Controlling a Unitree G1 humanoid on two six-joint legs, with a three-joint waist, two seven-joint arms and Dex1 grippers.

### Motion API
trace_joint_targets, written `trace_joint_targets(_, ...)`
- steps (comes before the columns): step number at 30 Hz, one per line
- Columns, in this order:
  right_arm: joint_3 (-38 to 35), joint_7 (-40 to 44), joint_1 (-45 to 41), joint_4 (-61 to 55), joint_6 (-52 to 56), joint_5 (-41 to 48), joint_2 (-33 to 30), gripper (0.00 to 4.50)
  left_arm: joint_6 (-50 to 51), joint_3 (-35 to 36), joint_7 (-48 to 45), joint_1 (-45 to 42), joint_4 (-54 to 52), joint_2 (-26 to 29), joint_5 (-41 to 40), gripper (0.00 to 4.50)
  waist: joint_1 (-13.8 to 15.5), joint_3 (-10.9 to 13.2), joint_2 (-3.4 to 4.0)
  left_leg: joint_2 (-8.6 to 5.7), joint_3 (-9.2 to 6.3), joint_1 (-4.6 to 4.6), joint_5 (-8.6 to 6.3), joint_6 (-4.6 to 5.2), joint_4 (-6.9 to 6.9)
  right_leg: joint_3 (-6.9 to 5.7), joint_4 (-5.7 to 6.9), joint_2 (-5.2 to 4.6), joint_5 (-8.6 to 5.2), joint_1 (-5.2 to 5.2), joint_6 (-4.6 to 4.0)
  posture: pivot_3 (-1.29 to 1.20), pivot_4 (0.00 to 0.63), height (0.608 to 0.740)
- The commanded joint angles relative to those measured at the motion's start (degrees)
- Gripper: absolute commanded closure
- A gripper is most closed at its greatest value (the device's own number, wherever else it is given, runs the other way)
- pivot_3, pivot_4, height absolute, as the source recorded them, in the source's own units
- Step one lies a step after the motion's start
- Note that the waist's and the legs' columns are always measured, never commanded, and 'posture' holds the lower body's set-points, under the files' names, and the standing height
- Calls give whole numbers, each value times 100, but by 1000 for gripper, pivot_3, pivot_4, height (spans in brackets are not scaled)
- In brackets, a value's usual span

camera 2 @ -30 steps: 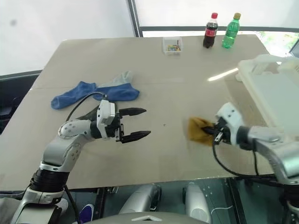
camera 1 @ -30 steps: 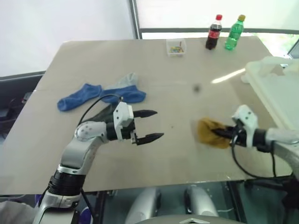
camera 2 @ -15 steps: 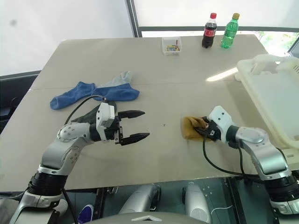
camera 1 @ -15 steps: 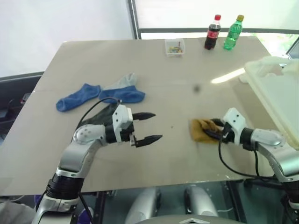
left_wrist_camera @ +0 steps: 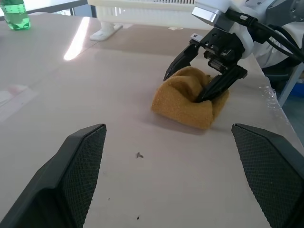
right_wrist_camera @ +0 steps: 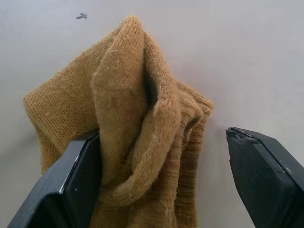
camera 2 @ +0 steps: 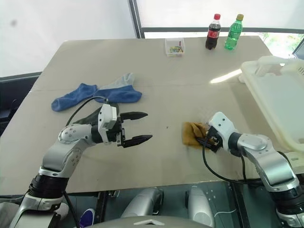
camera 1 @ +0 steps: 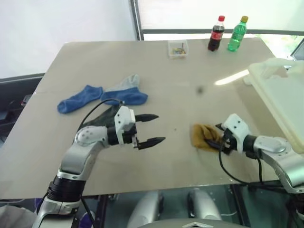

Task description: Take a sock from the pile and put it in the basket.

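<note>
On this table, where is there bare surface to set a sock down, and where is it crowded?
Bare: the wide stretch between the small clear box and the mustard sock, and between both grippers. Crowded: the blue socks by the left gripper, and the right edge under the basket.

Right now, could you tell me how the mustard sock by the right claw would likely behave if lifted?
The mustard sock is crumpled into soft knit folds, so it would probably droop. It looks light. With the right claw open around it, a pinch on one fold may let the rest dangle.
</note>
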Motion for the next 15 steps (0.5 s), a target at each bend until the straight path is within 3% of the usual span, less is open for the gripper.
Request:
trace_joint_targets(1,589,138,-34,537,193,-275,23,1394,-28,60,9,-68,-118,38,-12,0,-29,-10,-11,0,1,2,0,0,0,1,1,1,0,1,0,0,150,740)
trace_joint_targets(2,672,195,-67,602,172,-294,10,1621,-20,66,14,-71,-118,39,-14,0,-33,-15,-16,1,0,3,0,0,0,0,1,1,0,2,0,0,150,740)
trace_joint_targets(4,819,238,-113,888,131,-349,69,2680,13,81,46,-50,-170,45,-27,0,-43,-18,-21,3,1,31,-3,5,-1,1,-2,2,0,28,0,0,150,740)
trace_joint_targets(8,878,331,-89,1326,-121,-433,144,4298,45,108,116,8,-259,54,-30,0,-37,-36,-42,5,-3,114,-19,29,-16,0,-16,1,-2,116,0,0,150,740)
trace_joint_targets(9,795,315,-78,1361,-209,-408,185,4476,49,120,140,23,-276,57,-32,0,-36,-40,-49,5,-6,122,-20,29,-16,0,-17,1,-2,126,0,0,150,740)
trace_joint_targets(12,261,218,-36,1265,-838,-201,426,4476,59,152,202,81,-327,63,-39,0,-22,-41,-53,7,-19,176,-26,18,-15,1,-30,2,-6,189,1,0,150,740)
trace_joint_targets(15,-450,206,-2,1004,-1762,60,692,4476,70,166,264,128,-371,53,-53,0,-23,-22,-32,7,-23,172,-25,20,-15,0,-29,3,-5,186,2,0,150,740)
